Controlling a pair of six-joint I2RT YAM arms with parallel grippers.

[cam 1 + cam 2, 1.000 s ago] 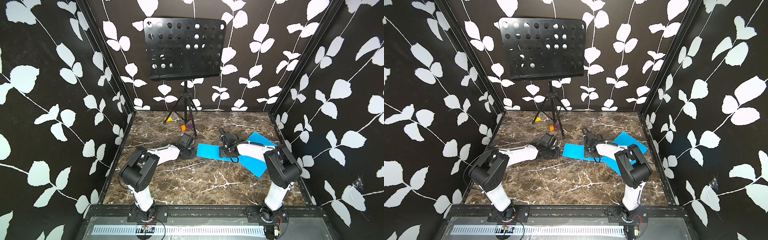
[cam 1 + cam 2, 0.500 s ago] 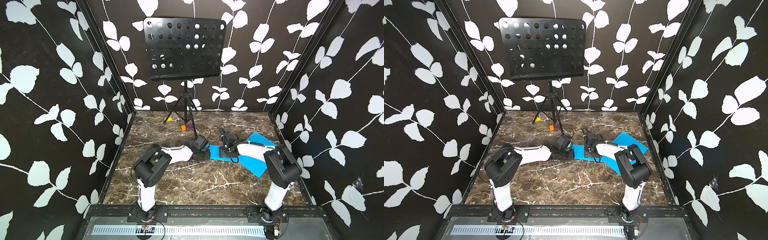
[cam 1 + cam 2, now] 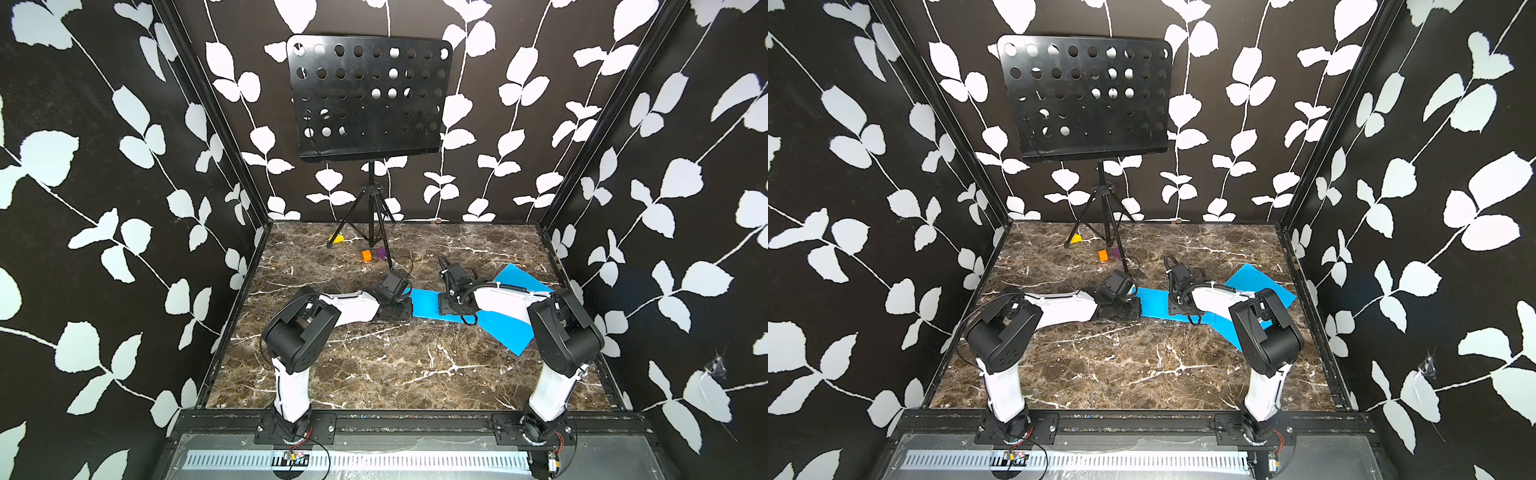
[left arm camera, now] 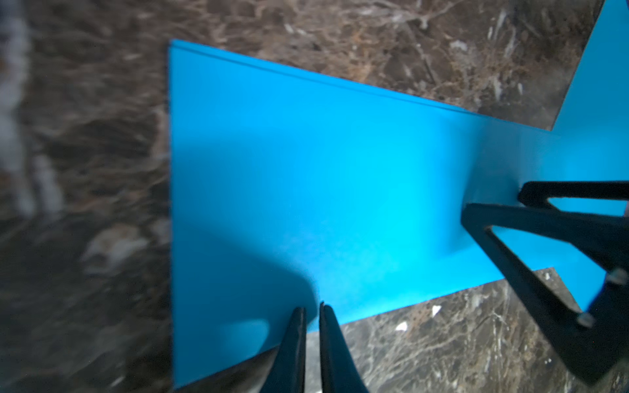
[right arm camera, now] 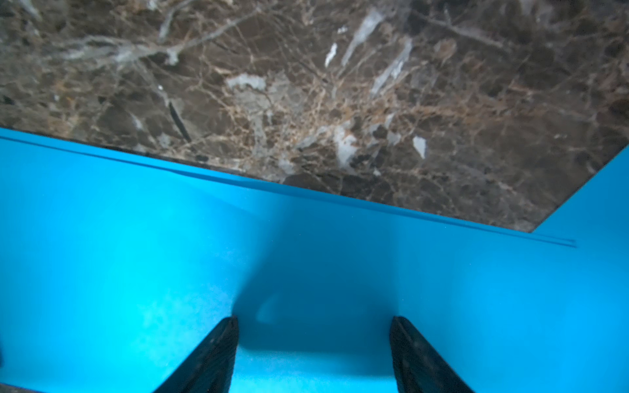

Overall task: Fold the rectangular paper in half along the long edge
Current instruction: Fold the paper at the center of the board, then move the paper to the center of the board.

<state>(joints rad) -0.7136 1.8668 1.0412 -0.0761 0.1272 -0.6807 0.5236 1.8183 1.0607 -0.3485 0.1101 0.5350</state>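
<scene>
The paper (image 4: 306, 187), blue, lies flat on the desk (image 3: 395, 365) between the two arms, right of the middle. We see it already doubled: along one long edge two layers show, nearly flush. At its right end it meets a second sheet (image 3: 519, 328), also blue, lying askew beside the right arm; we cannot tell which of the two is on top.

The left claw (image 4: 311, 308) is clenched to a thin slit and grasps nothing we can see. Its tips sit low over the paper's left end, close to the long edge opposite the doubled one; we cannot tell whether they touch. The right claw (image 5: 313, 320) is released, its fingers spread wide, with both tips down on the paper further to the right. The two claws are near each other but apart.

At the back of the desk we see a stand (image 3: 365, 95), with an orange block (image 3: 366, 255), a purple block (image 3: 380, 251) and a yellow block (image 3: 337, 239) by its feet.
</scene>
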